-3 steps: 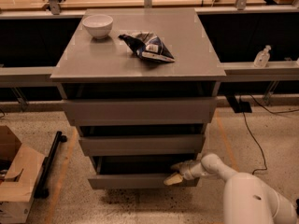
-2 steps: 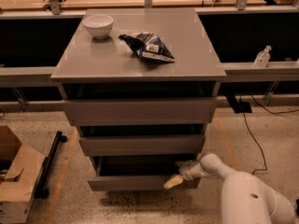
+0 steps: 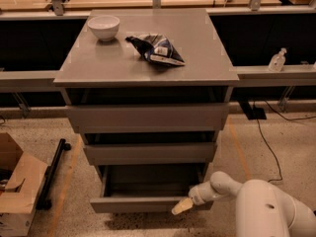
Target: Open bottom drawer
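The speckled floor carries a grey cabinet in front of a long bench. On the cabinet top stand a bowl at the rear left and a bag near the centre. A box lies on the floor to the cabinet's left. The bottom drawer is the lowest of the cabinet's three. Compared with a second ago, its flat front sits clearly further out from the cabinet, and more of the dark box interior shows behind it. The gripper has travelled outward with it, by about the same amount. The top and middle drawers show no shift. Judgement: the pull is working. The drawer is partly open, with travel probably left before full extension. The gripper sits at the cabinet's lower right, at the right end of the drawer front, level with its upper edge. The pale tip overlaps that edge and appears to touch it. Whether the gripper is apart, together or clamped on the edge cannot be told from here. The arm reaches in from the cabinet's right side. The drawer front therefore extends leftward from the gripper, with the interior just behind it.
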### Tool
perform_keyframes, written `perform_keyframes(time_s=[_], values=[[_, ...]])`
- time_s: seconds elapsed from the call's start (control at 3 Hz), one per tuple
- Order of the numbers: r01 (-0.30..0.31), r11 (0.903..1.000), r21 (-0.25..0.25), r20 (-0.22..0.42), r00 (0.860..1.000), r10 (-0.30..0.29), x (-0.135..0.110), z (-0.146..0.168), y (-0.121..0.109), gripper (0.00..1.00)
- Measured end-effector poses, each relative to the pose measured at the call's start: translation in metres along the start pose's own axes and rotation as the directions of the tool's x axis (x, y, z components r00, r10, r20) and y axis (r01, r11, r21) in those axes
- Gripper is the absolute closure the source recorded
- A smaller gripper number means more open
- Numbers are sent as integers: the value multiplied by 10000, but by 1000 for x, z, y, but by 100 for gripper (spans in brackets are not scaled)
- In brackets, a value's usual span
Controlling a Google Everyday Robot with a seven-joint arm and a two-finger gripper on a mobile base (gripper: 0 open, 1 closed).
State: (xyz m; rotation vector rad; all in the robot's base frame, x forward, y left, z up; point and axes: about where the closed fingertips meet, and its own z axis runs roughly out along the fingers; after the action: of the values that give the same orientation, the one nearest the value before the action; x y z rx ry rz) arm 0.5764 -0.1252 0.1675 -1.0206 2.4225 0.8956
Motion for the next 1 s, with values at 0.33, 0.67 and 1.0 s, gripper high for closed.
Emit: perform_keyframes(time_s=[0.33, 0.67, 1.0], values=[[0, 10000, -2, -1, 10000, 0, 0, 0, 0, 0], [121, 9999, -39, -346, 9993, -122, -2, -4, 9, 0], [293, 9993, -230, -417, 9987, -302, -4, -19, 29, 0]])
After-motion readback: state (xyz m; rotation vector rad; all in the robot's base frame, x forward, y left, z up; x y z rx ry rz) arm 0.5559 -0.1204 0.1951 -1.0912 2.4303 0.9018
